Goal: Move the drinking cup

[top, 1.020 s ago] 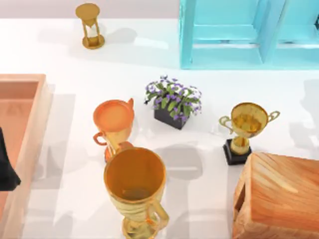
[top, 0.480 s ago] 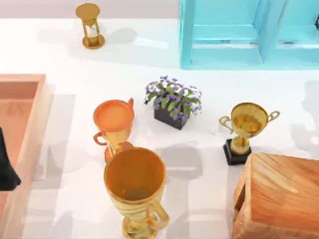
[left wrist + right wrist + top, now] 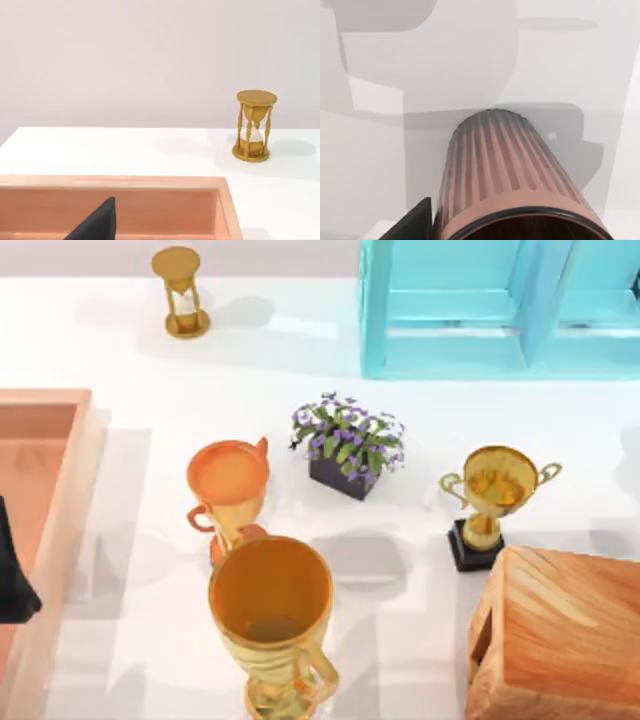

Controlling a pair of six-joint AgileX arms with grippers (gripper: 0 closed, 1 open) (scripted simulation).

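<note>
The drinking cup [image 3: 510, 170] is a brown ribbed cup with a dark rim, seen very close in the right wrist view, its base pointing away over the white table [image 3: 380, 150]. My right gripper [image 3: 517, 234] is shut on it near the rim, and one dark finger [image 3: 415, 222] lies against its side. The cup's shadow falls on the table beyond it. My left gripper [image 3: 12, 575] is parked at the table's left edge over a pink wooden tray [image 3: 60, 440].
A large gold trophy [image 3: 272, 615] stands front centre, with an orange trophy [image 3: 230, 485] behind it. A flower pot [image 3: 348, 445], a small gold trophy [image 3: 495, 500], a wooden box [image 3: 560, 635], a blue cabinet [image 3: 470, 310] and an hourglass [image 3: 180, 292] also stand around the table.
The grey shadow at the table's right edge has slid further right and faded. Nothing on the table has moved, and the left arm stays still.
</note>
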